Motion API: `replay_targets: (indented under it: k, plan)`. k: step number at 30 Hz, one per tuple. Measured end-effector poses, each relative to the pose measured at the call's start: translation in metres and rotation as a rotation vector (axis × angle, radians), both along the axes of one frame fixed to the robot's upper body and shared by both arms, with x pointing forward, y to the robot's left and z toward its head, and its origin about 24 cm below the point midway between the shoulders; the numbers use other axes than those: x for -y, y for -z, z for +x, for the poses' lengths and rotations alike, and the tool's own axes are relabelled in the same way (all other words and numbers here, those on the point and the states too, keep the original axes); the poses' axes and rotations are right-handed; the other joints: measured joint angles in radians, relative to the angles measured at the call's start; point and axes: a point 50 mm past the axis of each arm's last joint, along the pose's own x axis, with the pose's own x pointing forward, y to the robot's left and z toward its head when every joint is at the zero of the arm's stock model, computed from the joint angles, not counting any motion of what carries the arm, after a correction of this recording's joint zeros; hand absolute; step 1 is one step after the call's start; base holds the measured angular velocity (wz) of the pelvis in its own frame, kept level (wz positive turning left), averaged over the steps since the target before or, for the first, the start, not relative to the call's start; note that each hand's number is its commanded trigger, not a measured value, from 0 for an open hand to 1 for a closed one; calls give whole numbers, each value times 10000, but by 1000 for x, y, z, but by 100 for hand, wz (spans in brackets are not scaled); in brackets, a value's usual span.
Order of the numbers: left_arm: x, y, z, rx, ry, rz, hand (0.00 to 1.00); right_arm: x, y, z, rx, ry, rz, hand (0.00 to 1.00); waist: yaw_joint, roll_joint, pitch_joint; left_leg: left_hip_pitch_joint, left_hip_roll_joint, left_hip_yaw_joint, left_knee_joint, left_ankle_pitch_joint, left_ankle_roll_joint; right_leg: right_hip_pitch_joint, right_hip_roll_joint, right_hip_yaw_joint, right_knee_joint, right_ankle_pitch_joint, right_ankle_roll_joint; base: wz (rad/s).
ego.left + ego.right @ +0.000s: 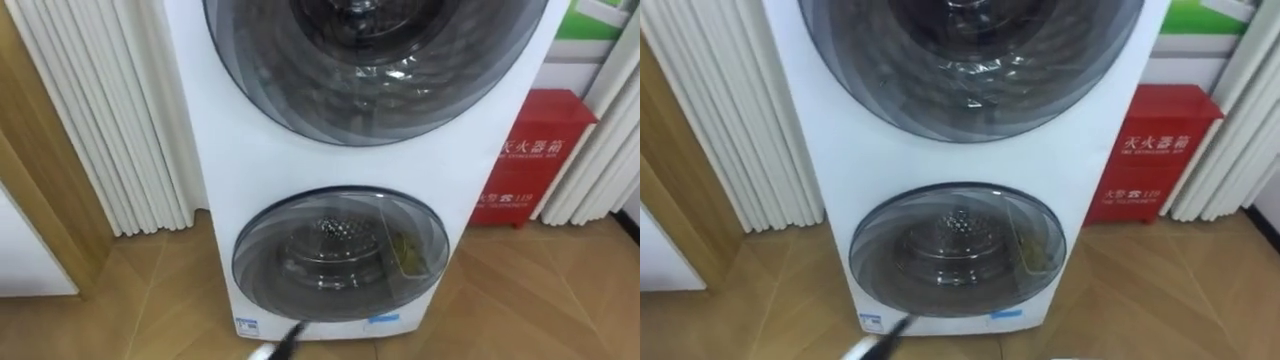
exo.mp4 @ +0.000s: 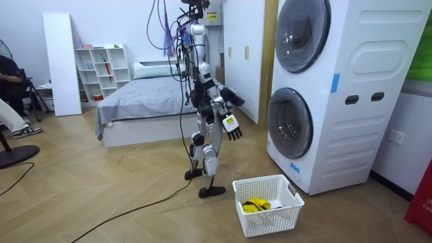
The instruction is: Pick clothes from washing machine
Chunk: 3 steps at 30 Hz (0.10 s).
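The white stacked washing machine (image 1: 240, 150) fills the eye views, close in front of me. Its lower round door (image 1: 340, 255) is closed, and a yellowish cloth (image 1: 408, 255) shows through the glass at the right. The upper door (image 1: 375, 60) is closed too. In the room view I stand about a step from the washing machine (image 2: 351, 94), facing it. My right hand (image 2: 231, 126) is held out at waist height with its fingers straight. My left hand (image 2: 234, 100) is raised beyond it. A white basket (image 2: 270, 219) holding a yellow cloth (image 2: 255, 205) sits on the floor beside me.
A red cabinet (image 1: 530, 150) stands right of the washer and white slatted panels (image 1: 100, 120) left of it. A dark blurred streak (image 1: 288, 340) crosses the bottom edge. Behind me are a bed (image 2: 142, 101), a white shelf (image 2: 101, 67) and a seated person (image 2: 10, 88).
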Motion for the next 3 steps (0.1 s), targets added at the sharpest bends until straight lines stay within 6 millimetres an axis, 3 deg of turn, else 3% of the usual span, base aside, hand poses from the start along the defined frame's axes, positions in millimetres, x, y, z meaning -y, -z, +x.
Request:
replay_targets:
  k: [3]
  plan:
    - [-52,23,-48,-1576,-2760,1330,0,8,3,-21,-443,1141,117,0,248,86,-58,34,133,-11,-50,-157,-77,60,151,-26,-12,27,-43,-5]
